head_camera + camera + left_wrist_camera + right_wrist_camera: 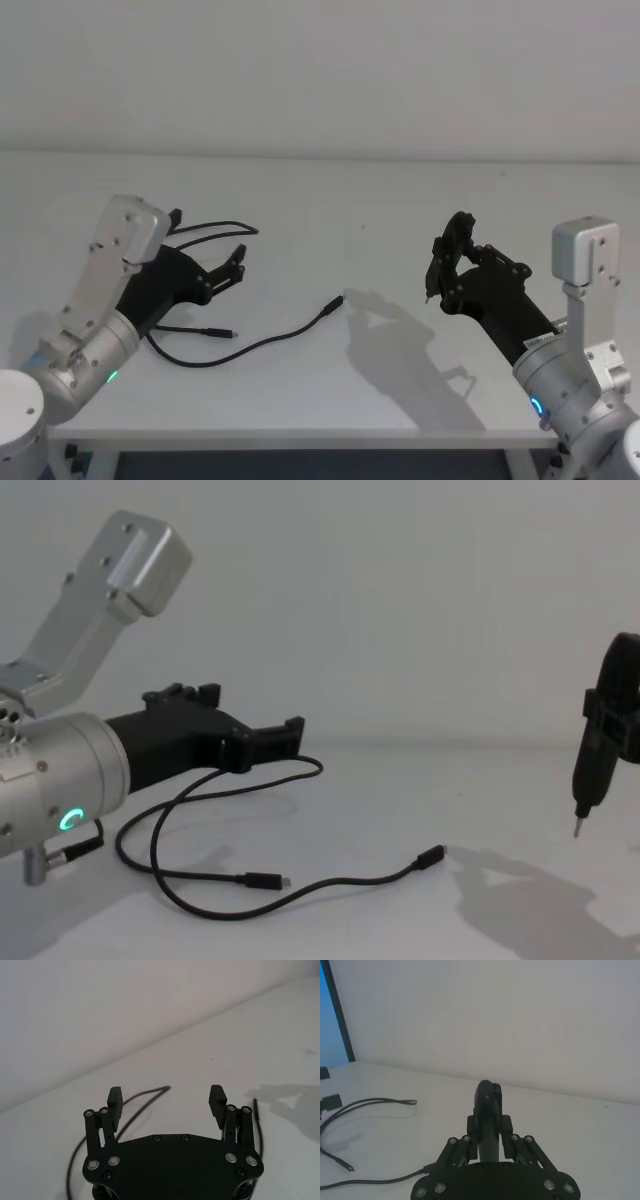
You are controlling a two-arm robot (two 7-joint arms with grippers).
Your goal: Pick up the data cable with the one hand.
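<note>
Two claws are presented over the white bench. At the left, the left claw is carried on the silver cylinder with the green ring. It is held low above the bench with its two fingers spread wide, and nothing is gripped between them.

The data cable is laid flat on the bench, beneath and just ahead of this claw. A narrow loop of it is seen beyond the fingertips, and the strands are run back under the claw body toward the robot. One end is finished in a plug just beside the left arm. The long run is swept rightward toward the bench centre, where the second plug is found. The long axis of that free run is judged to lie roughly across the bench, left to right.

At the right, the right claw is held raised with its fingers closed on a black tool with a thin metal tip, well apart from the second plug. The left claw is judged much the nearer. A descent onto the strands beneath its spread fingers is called for.
</note>
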